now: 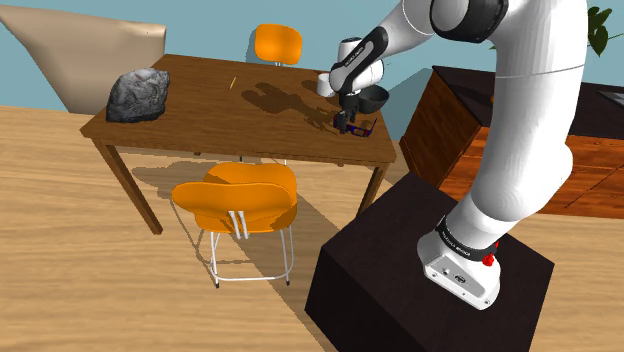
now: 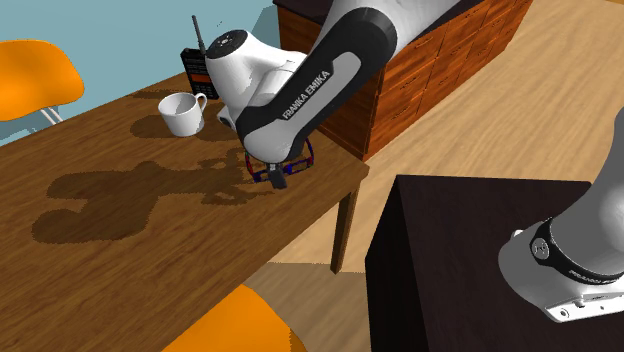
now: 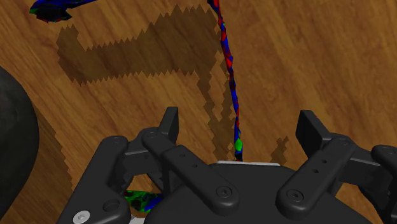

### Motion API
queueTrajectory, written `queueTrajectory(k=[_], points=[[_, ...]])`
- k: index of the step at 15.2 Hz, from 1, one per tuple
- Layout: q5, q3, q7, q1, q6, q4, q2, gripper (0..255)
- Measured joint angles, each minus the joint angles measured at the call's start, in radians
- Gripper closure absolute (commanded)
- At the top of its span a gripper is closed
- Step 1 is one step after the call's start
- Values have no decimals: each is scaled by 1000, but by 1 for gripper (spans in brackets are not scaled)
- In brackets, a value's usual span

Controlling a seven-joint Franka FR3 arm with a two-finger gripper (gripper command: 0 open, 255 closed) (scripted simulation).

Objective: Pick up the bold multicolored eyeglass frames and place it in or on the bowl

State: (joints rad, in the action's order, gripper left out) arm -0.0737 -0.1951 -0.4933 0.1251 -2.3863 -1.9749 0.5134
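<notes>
Wrist view: my end effector (image 3: 239, 124) hangs released, straddling the thin front rim of the multicolored frames (image 3: 229, 63) flat on the bench (image 3: 318, 57), dark bowl (image 3: 13, 146) just beside. Closing off-centre might flick them away.

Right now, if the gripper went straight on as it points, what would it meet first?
Probably the eyeglass frames, whose thin front rim runs between the open fingers of the gripper; beyond it lies the table.

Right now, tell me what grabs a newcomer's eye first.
The black two-finger tool hangs open over the blue, red and green eyeglass frames near the brown wooden table's edge. A jagged grey rock sits on the table at the shoulder view's left.
</notes>
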Motion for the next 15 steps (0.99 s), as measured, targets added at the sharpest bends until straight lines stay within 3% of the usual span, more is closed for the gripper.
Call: queueTrajectory(k=[2, 3, 15], points=[[0, 0, 0, 0, 0, 0, 0, 0], [0, 0, 0, 0, -1, 0, 1, 255], [-2, -1, 0, -2, 11, -4, -15, 255]])
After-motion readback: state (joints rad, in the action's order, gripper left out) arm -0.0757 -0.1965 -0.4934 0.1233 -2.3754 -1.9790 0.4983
